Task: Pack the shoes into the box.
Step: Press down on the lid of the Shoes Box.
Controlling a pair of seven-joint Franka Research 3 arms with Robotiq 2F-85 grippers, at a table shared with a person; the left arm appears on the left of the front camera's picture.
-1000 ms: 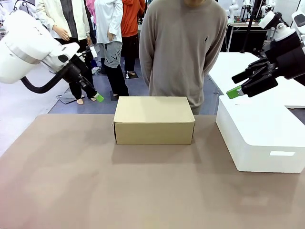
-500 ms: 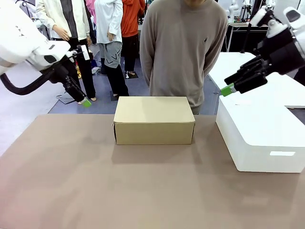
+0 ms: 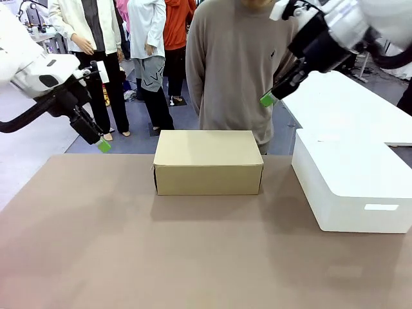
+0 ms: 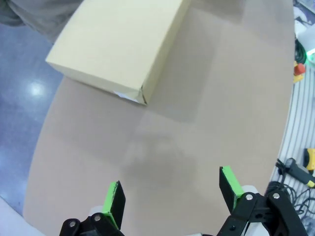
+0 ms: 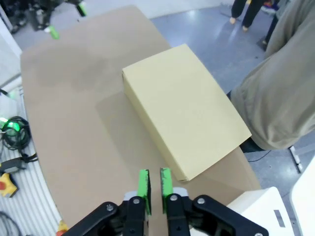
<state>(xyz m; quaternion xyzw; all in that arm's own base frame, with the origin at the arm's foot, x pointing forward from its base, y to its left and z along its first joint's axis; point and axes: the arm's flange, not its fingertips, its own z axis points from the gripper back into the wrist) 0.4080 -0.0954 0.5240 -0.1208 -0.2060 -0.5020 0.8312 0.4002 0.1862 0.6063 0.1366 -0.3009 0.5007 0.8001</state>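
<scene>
Shoebox (image 3: 208, 161), tan cardboard with its lid shut, sits in the middle of the front view on the brown table (image 3: 161, 257), just in front of a person (image 3: 244, 64) in a grey sweater who stands at the far edge. A larger white box (image 3: 351, 187) rests at the right of that frame, well apart from the shoebox.

Left gripper (image 3: 98, 139) hangs in the air at the upper left of the front view, off to the side of the shoebox. In the left wrist view its 2 green-padded fingers (image 4: 113, 199) are spread wide with nothing between them, and the shoebox lies in the upper left of that picture. Right gripper (image 3: 270, 96) hangs at the upper right of the front view, above and beyond the shoebox's right end. In the right wrist view its 2 pads (image 5: 143, 186) sit nearly together, holding nothing.

As I judge it, the packing has not started: the lid must be opened, and both shoes fetched and laid inside.
</scene>
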